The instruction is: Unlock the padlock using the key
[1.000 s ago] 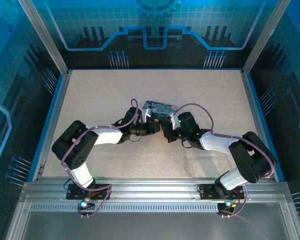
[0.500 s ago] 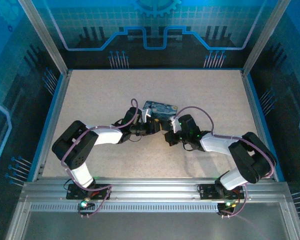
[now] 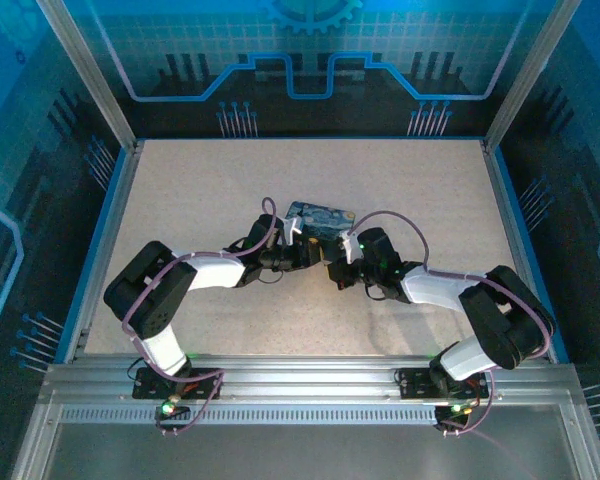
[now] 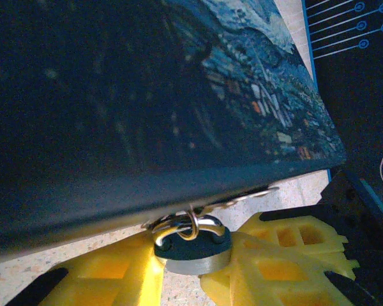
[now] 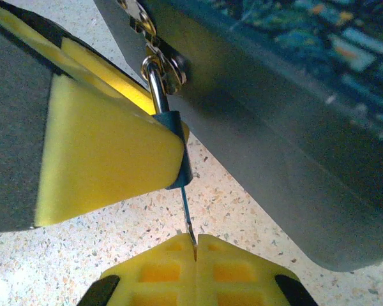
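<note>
Padlock (image 4: 191, 247) steadied, key (image 5: 186, 213) presented at its base.
The padlock, hung from the tin's (image 4: 147, 127) hasp, was clamped in the part-closed left gripper (image 4: 191, 258) against swinging. The key was pinched by the fully closed right gripper (image 5: 195, 245), apparently seated for turning.

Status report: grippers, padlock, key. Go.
Left gripper clamped on padlock, shackle through hasp on tin. Right gripper shut on key, tip at padlock's underside, depth unclear. Tin wall close alongside.
</note>
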Robot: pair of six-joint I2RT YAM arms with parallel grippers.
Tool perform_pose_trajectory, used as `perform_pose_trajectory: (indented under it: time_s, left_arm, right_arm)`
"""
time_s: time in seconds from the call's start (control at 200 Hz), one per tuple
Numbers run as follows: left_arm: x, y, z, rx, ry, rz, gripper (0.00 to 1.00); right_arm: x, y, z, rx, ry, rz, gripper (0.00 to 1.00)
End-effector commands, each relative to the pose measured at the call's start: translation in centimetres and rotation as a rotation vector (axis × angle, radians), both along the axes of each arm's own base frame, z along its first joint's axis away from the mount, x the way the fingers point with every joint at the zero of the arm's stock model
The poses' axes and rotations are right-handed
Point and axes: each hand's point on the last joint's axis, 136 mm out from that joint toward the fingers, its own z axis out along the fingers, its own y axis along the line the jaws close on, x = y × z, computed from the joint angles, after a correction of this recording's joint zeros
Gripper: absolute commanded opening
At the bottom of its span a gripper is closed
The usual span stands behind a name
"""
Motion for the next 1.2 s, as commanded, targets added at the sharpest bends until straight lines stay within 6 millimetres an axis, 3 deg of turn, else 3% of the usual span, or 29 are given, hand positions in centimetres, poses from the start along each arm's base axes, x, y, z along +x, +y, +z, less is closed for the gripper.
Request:
perform_pose_trajectory:
  time_s: [0.0, 1.196]
  left_arm:
    - [0.1, -0.6, 1.6, -0.033, -0.042, -0.010, 0.32]
    - [0.0, -1.7, 2.4, -0.079, -0.022, -0.019, 0.32]
  right_arm:
    - [0.8, 0.7, 1.5, 0.045, -0.036, 0.007, 0.00]
    - [2.8, 1.5, 2.8, 0.127, -0.139, -0.026, 0.00]
